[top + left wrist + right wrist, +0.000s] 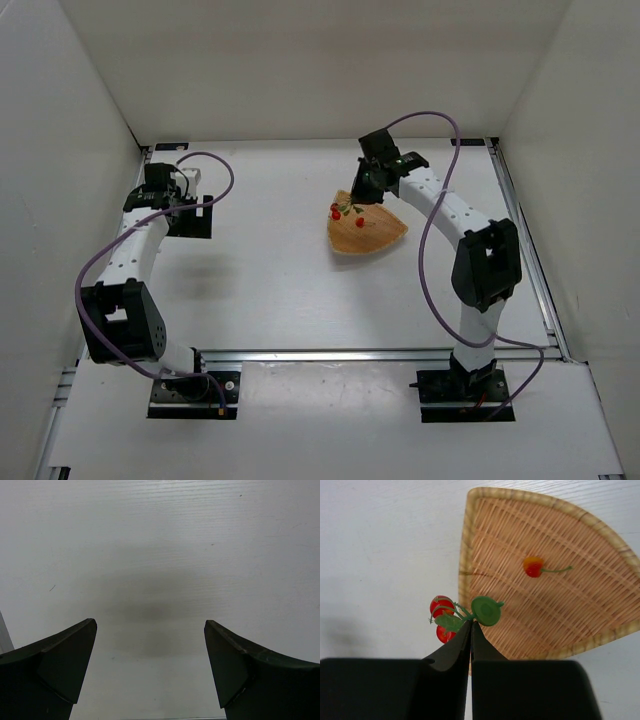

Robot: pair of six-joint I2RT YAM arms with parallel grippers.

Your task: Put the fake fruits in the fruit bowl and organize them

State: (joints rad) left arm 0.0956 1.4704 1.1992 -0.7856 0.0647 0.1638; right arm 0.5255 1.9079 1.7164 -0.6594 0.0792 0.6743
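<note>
The woven tan fruit bowl (372, 235) lies right of the table's centre and shows large in the right wrist view (550, 555). One loose red-orange berry (533, 566) with a green stalk lies in it (360, 222). My right gripper (471, 622) is shut on the green stem of a berry cluster (442, 617), held above the bowl's rim; the red berries hang over the table side of the rim (336, 211). My left gripper (150, 630) is open and empty over bare table at the far left (160, 195).
White walls enclose the table on three sides. A metal rail (330, 353) runs across the near edge between the arm bases. A purple cable (430, 230) loops beside the right arm.
</note>
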